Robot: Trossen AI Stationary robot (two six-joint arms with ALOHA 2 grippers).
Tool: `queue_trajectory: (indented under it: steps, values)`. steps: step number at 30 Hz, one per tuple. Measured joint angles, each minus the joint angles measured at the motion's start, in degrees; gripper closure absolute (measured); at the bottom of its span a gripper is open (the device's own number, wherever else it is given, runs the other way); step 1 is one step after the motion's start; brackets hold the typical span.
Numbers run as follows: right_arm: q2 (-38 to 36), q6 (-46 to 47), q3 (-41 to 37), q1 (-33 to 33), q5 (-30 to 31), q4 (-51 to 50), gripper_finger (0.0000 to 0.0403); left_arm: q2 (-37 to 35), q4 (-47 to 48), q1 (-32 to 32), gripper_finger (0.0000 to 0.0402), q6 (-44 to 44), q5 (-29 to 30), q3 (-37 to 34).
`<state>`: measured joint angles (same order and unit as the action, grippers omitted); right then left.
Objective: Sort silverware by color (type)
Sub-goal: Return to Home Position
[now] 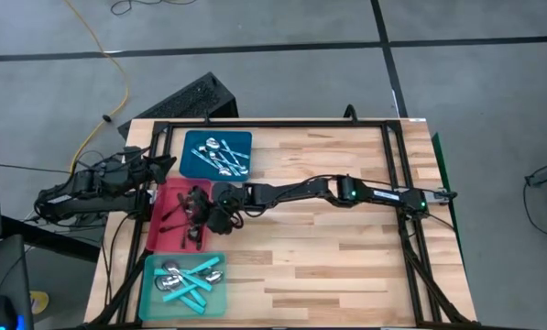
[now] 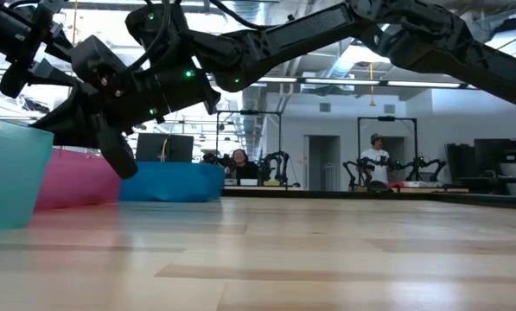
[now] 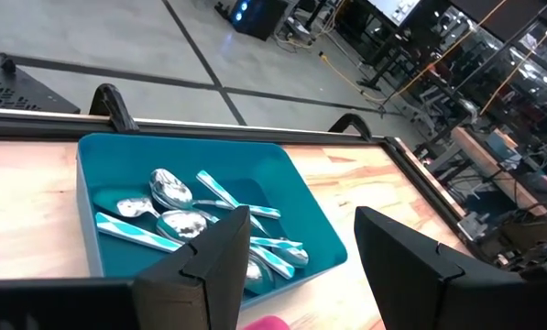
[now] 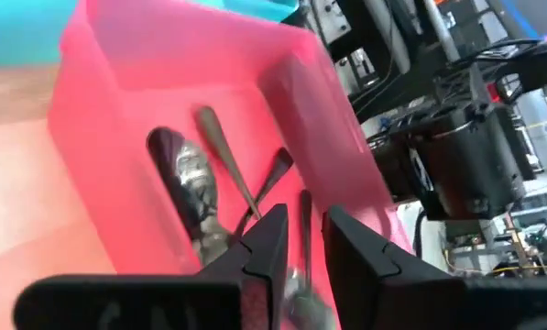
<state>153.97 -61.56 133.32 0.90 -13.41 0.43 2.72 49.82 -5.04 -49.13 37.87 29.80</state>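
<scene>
Flanking the red tray [image 1: 169,192] at its short ends, the blue tray [image 1: 192,142] and the teal tray [image 1: 154,298] are each holding spoons [image 1: 223,156], and the left gripper [image 3: 300,229] is hanging partly open off the red tray's corner nearest the blue one. Above the red tray the right gripper [image 4: 303,229] is gripping nothing, fingers slightly apart; black spoons [image 4: 186,170] are lying inside it, handles pointing different ways.

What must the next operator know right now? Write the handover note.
Left gripper: open, empty, at the table's left edge, facing the blue tray.
Right gripper: slightly open, empty, over the red tray.
Black spoons lie in the red tray, other spoons in the blue tray and the teal tray; none shows loose.
Sorting looks done. Left: probably bring the right arm home.
</scene>
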Motion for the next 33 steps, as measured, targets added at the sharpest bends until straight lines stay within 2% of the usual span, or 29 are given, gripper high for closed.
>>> queue_trajectory:
  steps: [2,5,10,21,26,31,33]
  values:
    - [-0.18,1.84,0.25,0.07,0.58,0.35,0.0304,0.0,-0.02,0.02,0.0219,-0.04,0.0,0.0]
    - [-1.3,5.48,1.55,0.76,6.23,0.21,0.0301,0.01,-0.61,0.0,0.0219,-1.16,-0.06,0.0]
    - [-9.17,9.42,1.27,1.73,14.93,-1.12,0.03,0.0,-2.55,0.0,0.0219,-1.21,-0.91,0.02]
    - [-30.97,27.37,1.3,0.9,16.65,-24.22,0.03,0.0,-11.13,0.0,0.0234,7.55,-3.18,0.56]
    - [-39.81,35.89,1.36,0.51,16.93,-32.42,0.03,0.02,-12.55,0.0,0.0234,7.97,-3.17,0.57]
    - [-48.88,44.97,1.25,1.09,23.7,-41.36,0.03,0.02,-13.99,0.01,0.0234,7.92,-3.17,0.58]
    - [-53.23,47.2,1.36,1.64,24.5,-46.07,0.03,0.02,-13.86,0.0,0.0234,7.52,-3.17,0.59]
